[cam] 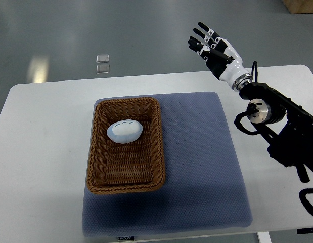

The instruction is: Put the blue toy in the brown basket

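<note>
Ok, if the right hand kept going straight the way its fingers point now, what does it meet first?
Nothing visible: the right hand, fingers spread, points up-left past the table's far edge, over bare floor, though height is unclear.

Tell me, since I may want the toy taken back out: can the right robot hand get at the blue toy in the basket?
Probably yes. The blue toy lies uncovered in the open-topped brown basket, with nothing over it. The right robot hand is open and empty, raised beyond the table's far edge, with no obstacle between.
</note>
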Available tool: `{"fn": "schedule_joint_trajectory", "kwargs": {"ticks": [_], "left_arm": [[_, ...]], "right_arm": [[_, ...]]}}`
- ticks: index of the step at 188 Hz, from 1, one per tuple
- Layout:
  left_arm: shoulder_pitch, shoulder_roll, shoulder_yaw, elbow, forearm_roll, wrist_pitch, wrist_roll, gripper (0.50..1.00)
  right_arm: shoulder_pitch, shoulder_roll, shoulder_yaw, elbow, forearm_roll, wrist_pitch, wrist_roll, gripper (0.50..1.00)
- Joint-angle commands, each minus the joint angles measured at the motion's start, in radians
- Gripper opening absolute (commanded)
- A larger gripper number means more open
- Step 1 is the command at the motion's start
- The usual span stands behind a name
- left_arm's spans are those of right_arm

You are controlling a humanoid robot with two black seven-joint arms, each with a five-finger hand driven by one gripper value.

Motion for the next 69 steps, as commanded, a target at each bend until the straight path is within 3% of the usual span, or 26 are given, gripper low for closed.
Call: {"fn": "schedule_joint_trajectory", "kwargs": {"ticks": [1,69], "left_arm": [[0.000,0.000,0.000,-0.002,0.000,0.000,0.000,1.000],[0.000,0.000,0.002,-0.002,0.000,0.000,0.000,1.000]], "right_arm": [[-0.070,0.032,0.062,-0.005,0.037,0.005,0.001,0.911],[-0.084,0.040,0.064,-0.054,0.046,0.010,0.021,0.911]]}}
